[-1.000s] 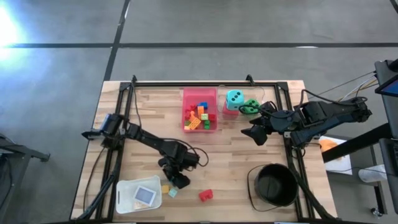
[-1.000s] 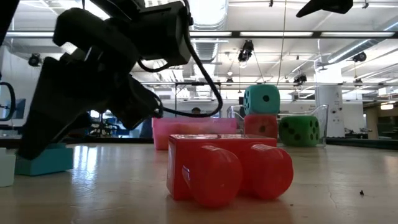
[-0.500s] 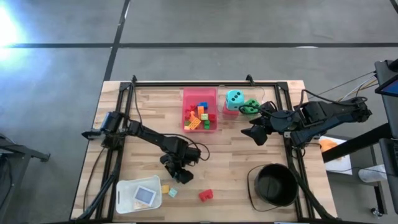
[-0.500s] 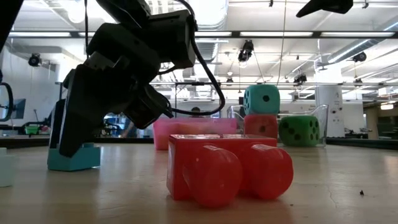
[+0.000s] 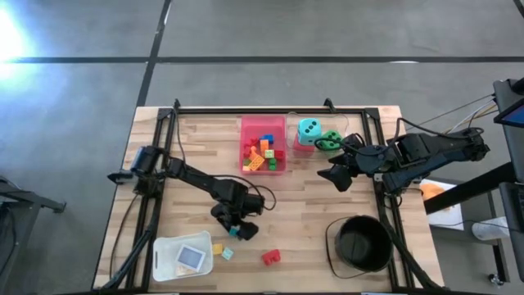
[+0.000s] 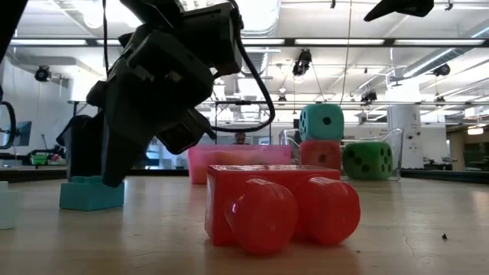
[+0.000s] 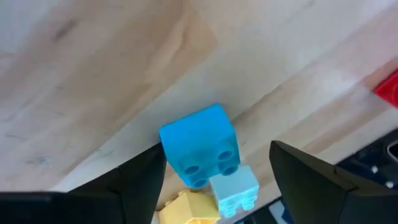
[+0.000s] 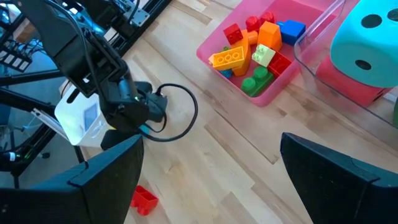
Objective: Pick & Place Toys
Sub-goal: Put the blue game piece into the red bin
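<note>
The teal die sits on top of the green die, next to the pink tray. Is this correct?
Not quite. The low view shows the teal die stacked on the red die; the green die stands beside them. They are indeed next to the pink tray.

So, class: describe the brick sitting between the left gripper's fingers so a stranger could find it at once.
Start at the pink tray of mixed bricks at the table's far middle, then come toward the near edge to the left gripper, whose fingers stand open. Between them sits the blue brick on bare wood. It is deeper blue and larger than the pale teal brick and yellow brick beside it.
</note>
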